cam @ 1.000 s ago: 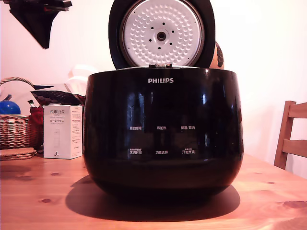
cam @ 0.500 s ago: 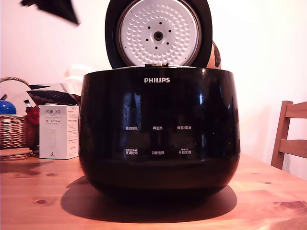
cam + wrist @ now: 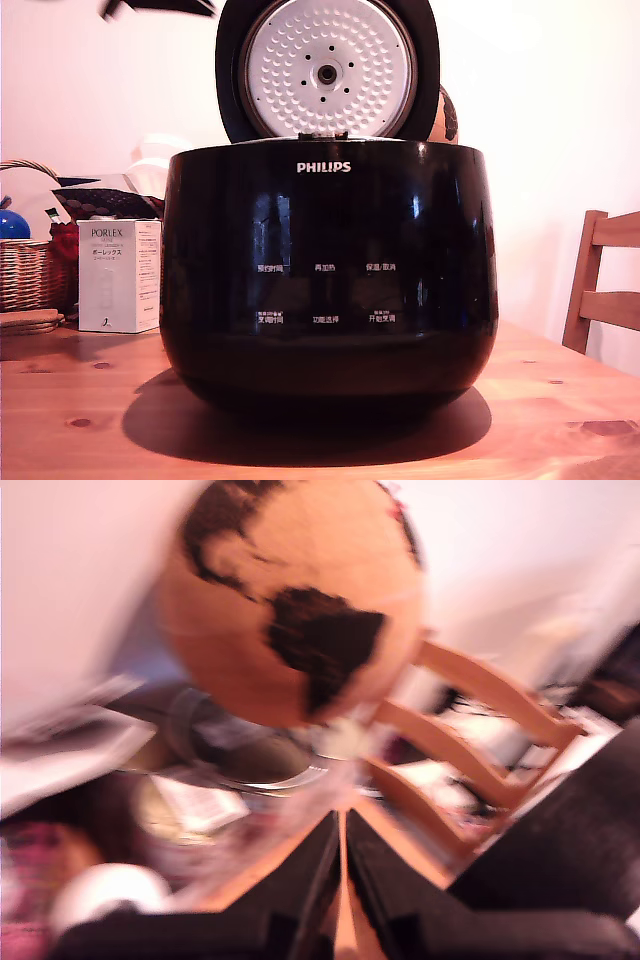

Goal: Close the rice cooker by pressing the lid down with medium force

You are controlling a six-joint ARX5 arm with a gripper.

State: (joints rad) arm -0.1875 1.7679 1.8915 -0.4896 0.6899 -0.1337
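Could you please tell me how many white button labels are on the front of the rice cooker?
6: three in an upper row and three in a lower row, both below the PHILIPS logo on the rice cooker. More could be hidden round its curved sides.

Rice cooker [image 3: 330, 270] on table [image 3: 560, 425], lid [image 3: 327, 70] upright at its rear. Box [image 3: 118, 275] & basket [image 3: 25, 278] on the exterior view's left of it; chair [image 3: 605, 308] on its right.
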